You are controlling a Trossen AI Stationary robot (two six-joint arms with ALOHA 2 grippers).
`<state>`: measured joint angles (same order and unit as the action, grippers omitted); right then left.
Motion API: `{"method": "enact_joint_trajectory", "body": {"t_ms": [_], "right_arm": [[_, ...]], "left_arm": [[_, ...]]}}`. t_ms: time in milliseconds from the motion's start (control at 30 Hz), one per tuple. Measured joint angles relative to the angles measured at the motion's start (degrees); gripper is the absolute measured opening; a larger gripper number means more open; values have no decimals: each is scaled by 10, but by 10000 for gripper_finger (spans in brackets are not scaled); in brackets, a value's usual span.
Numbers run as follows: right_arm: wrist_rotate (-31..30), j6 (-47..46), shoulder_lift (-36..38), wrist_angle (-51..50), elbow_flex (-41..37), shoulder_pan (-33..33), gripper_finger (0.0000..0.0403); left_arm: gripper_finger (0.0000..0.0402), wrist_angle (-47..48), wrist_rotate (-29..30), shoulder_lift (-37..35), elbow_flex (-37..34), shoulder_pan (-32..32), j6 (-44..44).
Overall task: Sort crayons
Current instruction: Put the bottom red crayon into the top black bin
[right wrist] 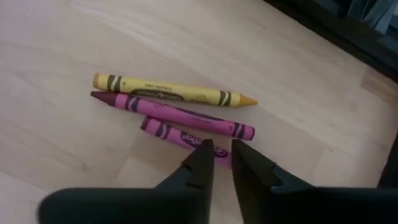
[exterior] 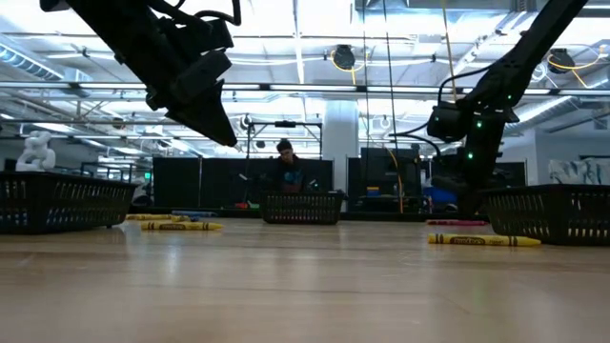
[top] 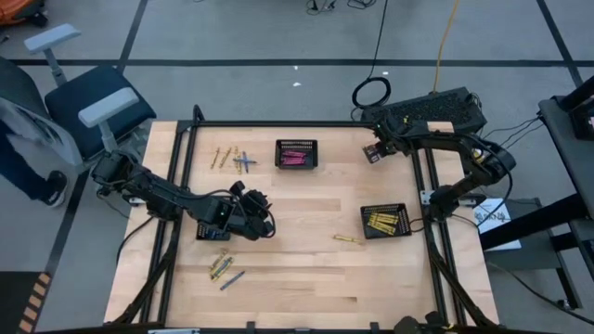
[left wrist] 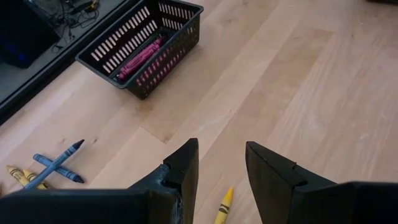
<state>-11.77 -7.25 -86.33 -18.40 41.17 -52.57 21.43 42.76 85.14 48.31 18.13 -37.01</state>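
Observation:
In the right wrist view one yellow crayon point(right wrist: 174, 91) and two pink crayons point(right wrist: 174, 112) lie side by side on the wood near the table's far right corner. My right gripper point(right wrist: 222, 157) points down at the nearer pink crayon point(right wrist: 171, 133), its fingertips a narrow gap apart over that crayon's end. My left gripper point(left wrist: 221, 163) hangs open above the table's middle left point(top: 258, 219), touching nothing, with a yellow crayon point(left wrist: 224, 205) on the wood below it. Two blue crayons point(left wrist: 59, 165) lie crossed farther off. My right gripper comes down from above at the end of the nearer pink crayon point(right wrist: 208, 149), which lies flat on the table. The fingertips hide that end, and I cannot tell whether they touch it.
A black basket with pink crayons point(top: 296, 154) stands at the far middle, and a basket with yellow crayons point(top: 385, 221) at the right. A third basket point(top: 212, 232) sits under my left arm. Loose crayons lie at the far left point(top: 230, 159), near left point(top: 223, 270) and beside the yellow basket point(top: 347, 239).

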Motion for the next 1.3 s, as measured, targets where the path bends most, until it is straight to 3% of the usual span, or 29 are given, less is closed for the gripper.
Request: {"method": "enact_joint_trajectory", "body": {"t_ms": [167,300,500,667,933,1300], "right_arm": [[32,5,6,-8,0,0,4],[96,-7,27,-20,0,11,7],[144,9,90,-50,0,38,1],[132,29,99,-81,0,31,31],[133,113,28,-74,6,4,112],[139,207,-29,-88,52,2,108]], "left_arm": [[132,0,0,0,0,0,0],[132,0,0,0,0,0,0],[132,0,0,0,0,0,0],[132,0,0,0,0,0,0],[132,0,-1,0,0,0,3],[132,0,-1,0,0,0,3]]}}
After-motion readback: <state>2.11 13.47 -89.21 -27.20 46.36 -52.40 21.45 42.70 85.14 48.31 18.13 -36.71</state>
